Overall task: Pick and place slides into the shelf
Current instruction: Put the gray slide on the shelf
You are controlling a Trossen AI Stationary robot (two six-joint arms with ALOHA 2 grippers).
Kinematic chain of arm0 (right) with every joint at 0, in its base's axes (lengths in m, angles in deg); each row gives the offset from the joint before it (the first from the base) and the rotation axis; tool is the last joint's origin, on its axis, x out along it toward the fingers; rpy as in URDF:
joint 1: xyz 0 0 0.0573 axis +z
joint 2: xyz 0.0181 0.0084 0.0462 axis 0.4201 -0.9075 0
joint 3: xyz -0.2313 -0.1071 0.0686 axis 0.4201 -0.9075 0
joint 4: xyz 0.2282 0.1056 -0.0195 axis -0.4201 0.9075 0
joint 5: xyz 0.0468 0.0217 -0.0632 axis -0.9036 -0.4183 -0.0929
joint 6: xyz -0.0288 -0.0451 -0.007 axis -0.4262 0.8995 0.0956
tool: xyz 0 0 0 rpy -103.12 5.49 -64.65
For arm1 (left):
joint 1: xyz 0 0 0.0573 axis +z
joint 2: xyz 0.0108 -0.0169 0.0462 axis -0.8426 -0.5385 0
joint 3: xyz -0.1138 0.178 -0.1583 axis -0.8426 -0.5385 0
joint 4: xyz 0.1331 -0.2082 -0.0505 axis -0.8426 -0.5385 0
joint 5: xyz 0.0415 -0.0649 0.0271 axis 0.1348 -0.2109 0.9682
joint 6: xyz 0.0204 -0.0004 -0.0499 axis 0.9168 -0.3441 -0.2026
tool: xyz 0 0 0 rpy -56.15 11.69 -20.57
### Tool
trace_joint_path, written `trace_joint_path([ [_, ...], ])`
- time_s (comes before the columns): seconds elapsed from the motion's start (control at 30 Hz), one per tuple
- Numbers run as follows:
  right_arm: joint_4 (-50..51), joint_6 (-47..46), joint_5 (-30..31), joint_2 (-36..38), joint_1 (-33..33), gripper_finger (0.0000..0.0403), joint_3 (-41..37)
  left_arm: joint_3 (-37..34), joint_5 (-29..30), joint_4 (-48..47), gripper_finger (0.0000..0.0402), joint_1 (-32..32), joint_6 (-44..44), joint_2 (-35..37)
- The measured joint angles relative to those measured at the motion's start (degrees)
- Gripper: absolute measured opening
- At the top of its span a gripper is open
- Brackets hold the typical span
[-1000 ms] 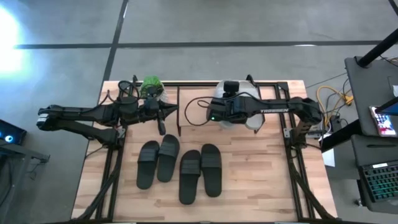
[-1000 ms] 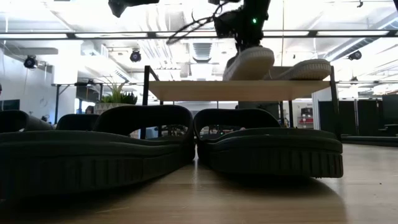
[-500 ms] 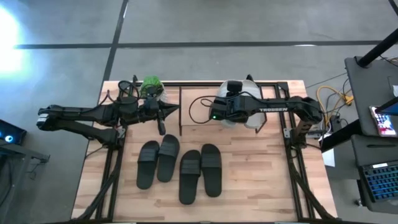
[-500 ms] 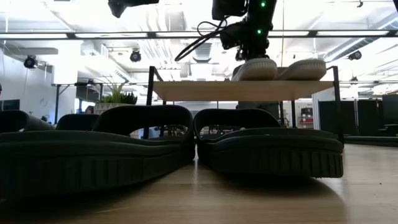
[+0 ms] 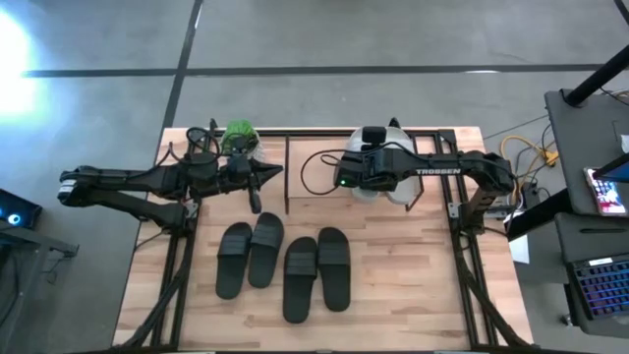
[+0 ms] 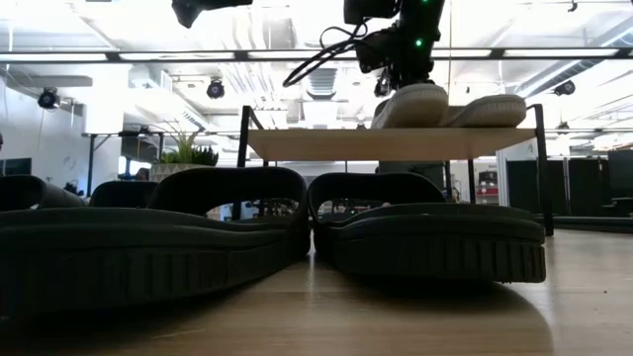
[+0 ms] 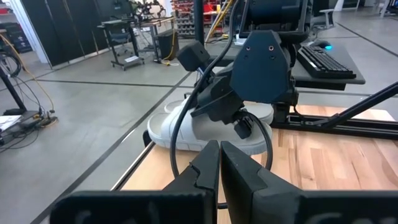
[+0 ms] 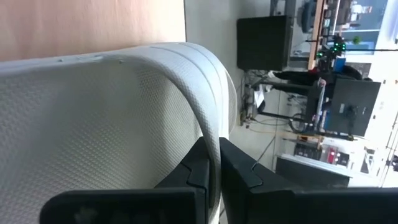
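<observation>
From above, four black slides (image 5: 283,260) lie in the lower centre of the frame on the wooden worktop (image 5: 413,285), in two pairs side by side. Two light grey slides (image 5: 393,131) sit on the shelf (image 5: 314,169) in the upper centre, mostly hidden under the right arm. The right end effector (image 5: 366,182) is over the grey pair. The left end effector (image 5: 257,203) hangs at centre left, well apart from every slide, its fingers pressed together. A green plant (image 5: 239,133) stands at the worktop's upper left edge. Grey concrete floor fills the top of the frame; a keyboard (image 5: 600,285) sits at lower right.

At table height, two black slides (image 6: 297,232) fill the foreground, with parts of two more at the left edge. Behind them the shelf (image 6: 386,143) carries the two grey slides (image 6: 455,107), the left one tilted up at one end under the right arm. A white ceiling with beams and lamps spans the room behind.

The left wrist view shows its own fingers (image 7: 239,180) closed together, and beyond them the right arm over a grey slide (image 7: 168,127); carts and cables stand on the floor farther off.

In the right wrist view the right end effector (image 8: 214,163) pinches the edge of a grey slide (image 8: 93,124), whose textured surface fills most of the frame.
</observation>
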Motion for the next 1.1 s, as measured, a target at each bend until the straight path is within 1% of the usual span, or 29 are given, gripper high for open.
trace_joint_path([
  [0.23, 0.0, 0.1, -0.2, 0.0, 0.0, 0.0018, 0.0, 0.0, 0.0, -0.1, 0.0, 0.0, 0.0, 0.2],
  [0.57, 0.0, 0.0, 0.3, 0.0, 0.1, 0.008, 0.0, 0.0, 0.0, 0.0, 0.0, 0.0, 0.0, 0.6],
  [0.7, 0.0, 0.0, 4.5, 0.0, 0.2, 0.0097, 0.0, -0.1, 0.0, 0.0, 0.0, 0.0, 0.0, 0.7],
  [0.77, 0.0, 0.0, 6.1, 0.1, 0.2, 0.0101, 0.1, -0.1, 0.0, -0.1, 0.0, 0.0, 0.0, 0.8],
  [1.1, 0.0, 1.0, 6.3, 0.4, 0.2, 0.0102, 1.3, -0.2, 0.0, -0.1, 0.0, 0.0, 0.0, 0.9],
])
